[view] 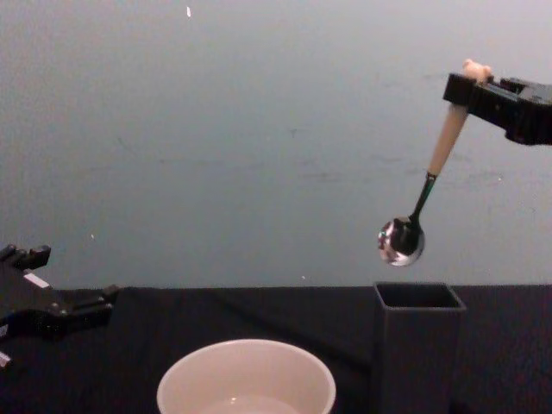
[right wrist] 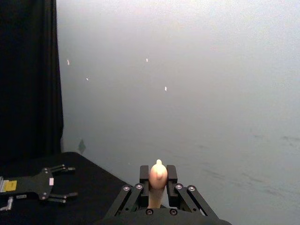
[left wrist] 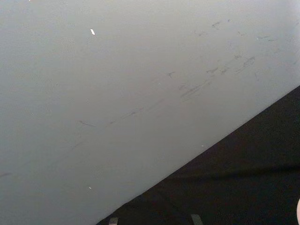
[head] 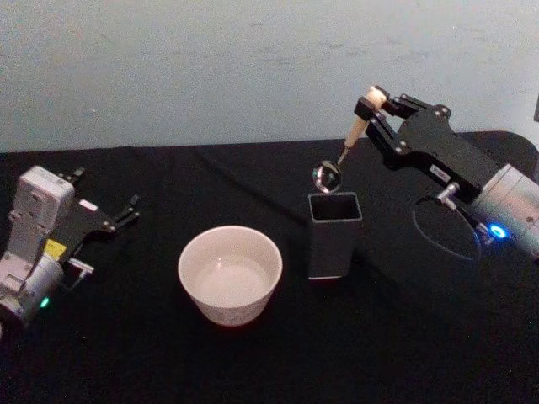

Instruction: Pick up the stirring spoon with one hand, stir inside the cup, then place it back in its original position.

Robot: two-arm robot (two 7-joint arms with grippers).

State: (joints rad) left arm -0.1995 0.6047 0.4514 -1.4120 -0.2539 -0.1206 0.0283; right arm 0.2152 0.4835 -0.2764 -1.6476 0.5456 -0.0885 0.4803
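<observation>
Stirring spoon [head: 346,146] hangs in the air, clamped near the bear-shaped knob of its beige handle by the right gripper [head: 370,104]. It tilts, knob up toward the robot's right and shiny bowl down toward the left.

The head view puts the bowl right at the far left rim of the dark grey holder [head: 334,244], so contact is hard to judge there. The chest view settles it: the stirring spoon [view: 429,182] has its bowl clear above the left part of the holder [view: 416,355] opening, with wall showing between them. The right wrist view adds the grip itself, the two fingers of the right gripper [right wrist: 158,173] pressed on either side of the handle with the knob poking up between them.

The right arm reaches in from the right at an upward slant, its gripper [view: 461,86] well above the table [head: 126,353].

The cup [head: 229,301] stands on the table just left of the holder, apart from it; the chest view shows its rim [view: 246,346] low in front.

The left gripper [head: 108,188] rests low at the left, fingers spread apart and holding nothing, well apart from the cup.
</observation>
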